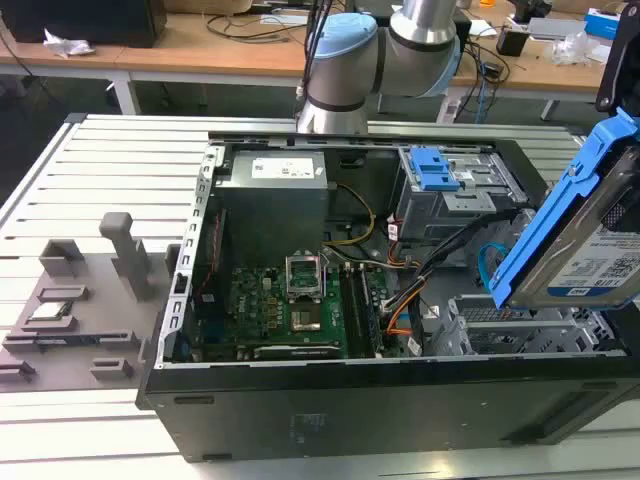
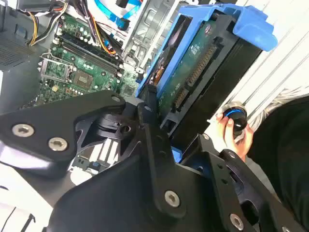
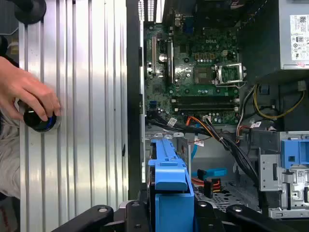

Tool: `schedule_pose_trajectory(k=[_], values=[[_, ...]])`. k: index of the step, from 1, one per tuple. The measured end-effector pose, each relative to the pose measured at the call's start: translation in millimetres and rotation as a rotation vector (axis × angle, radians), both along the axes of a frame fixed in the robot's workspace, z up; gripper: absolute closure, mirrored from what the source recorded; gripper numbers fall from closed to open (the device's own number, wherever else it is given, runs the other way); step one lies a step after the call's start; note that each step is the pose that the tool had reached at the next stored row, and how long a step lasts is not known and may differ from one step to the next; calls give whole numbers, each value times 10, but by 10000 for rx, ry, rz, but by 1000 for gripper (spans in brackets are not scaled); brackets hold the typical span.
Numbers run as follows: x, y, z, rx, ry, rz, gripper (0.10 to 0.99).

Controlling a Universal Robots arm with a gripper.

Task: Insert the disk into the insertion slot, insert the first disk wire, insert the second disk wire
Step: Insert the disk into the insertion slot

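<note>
Insertion not yet done: the gripper [image 2: 169, 130] clenches the tilted disk [image 1: 585, 235] between its fingers, clear of the insertion slot [image 1: 490, 328] below them, its connector [image 2: 193, 77] bare.

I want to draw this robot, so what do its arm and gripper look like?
The arm is a shiny silver metal tube with round pale blue caps on its joints. The black gripper is built of flat, angular bars joined by silver round-headed screws.
</note>
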State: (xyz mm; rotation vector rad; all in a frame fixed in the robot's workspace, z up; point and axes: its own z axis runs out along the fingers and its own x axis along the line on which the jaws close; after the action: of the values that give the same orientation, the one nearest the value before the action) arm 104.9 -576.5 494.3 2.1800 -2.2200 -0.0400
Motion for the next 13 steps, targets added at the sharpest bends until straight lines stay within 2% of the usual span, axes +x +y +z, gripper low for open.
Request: schedule_pose_trajectory(k=[1,2,5,6,13], values=[[1,0,-5,-1,0,0,725],[39,25,-71,3,33,0,725],[53,44,-116,5,42,0,725],[65,61,-154,7,51,0,725],[70,155,-307,8,55,2,725]])
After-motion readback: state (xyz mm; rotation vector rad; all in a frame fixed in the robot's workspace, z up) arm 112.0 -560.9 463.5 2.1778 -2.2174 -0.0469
